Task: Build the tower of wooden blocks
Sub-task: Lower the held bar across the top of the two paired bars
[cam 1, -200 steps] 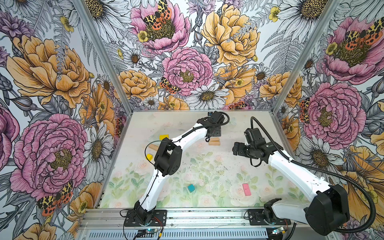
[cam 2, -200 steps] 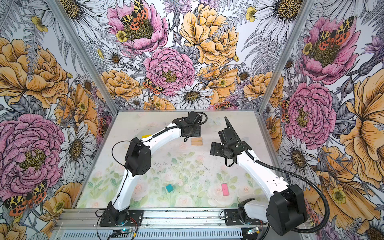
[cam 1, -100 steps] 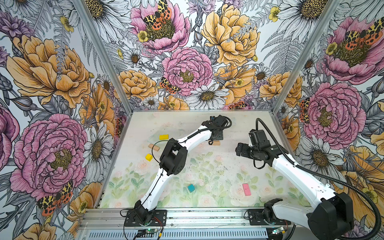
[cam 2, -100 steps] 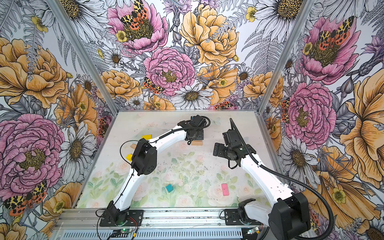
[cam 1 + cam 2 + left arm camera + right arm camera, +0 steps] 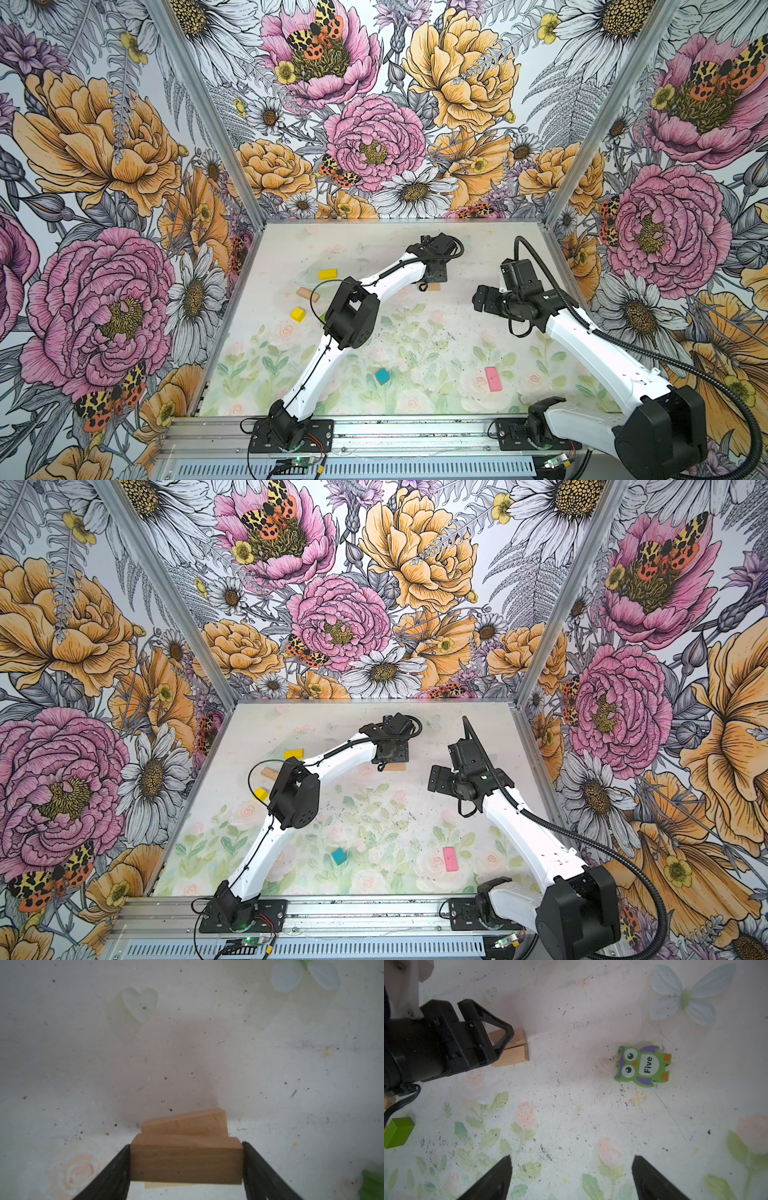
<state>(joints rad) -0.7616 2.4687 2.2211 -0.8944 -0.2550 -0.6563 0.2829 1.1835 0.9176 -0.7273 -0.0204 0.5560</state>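
Note:
My left gripper (image 5: 187, 1164) is shut on a tan plank (image 5: 187, 1159), gripped by its two ends. The plank is just above other tan planks (image 5: 185, 1124) lying askew on the table; I cannot tell if they touch. In both top views this gripper (image 5: 432, 282) (image 5: 390, 762) is at the back middle. My right gripper (image 5: 571, 1178) is open and empty over bare table, to the right of the left one (image 5: 478, 297). A yellow bar (image 5: 327, 274), yellow cube (image 5: 298, 314), another tan piece (image 5: 308, 294), teal cube (image 5: 382, 375) and pink slab (image 5: 493, 378) lie loose. A lime green block (image 5: 397, 1132) shows in the right wrist view.
A small green owl figure marked "Five" (image 5: 642, 1066) lies flat, right of the planks (image 5: 512, 1055) in the right wrist view. The left arm's elbow (image 5: 351, 316) hangs over the table's middle left. Flowered walls close in the back and both sides.
My left gripper has come forward and down with its plank, over the planks on the table, and its elbow swung right. The right gripper has drawn back a little to the right.

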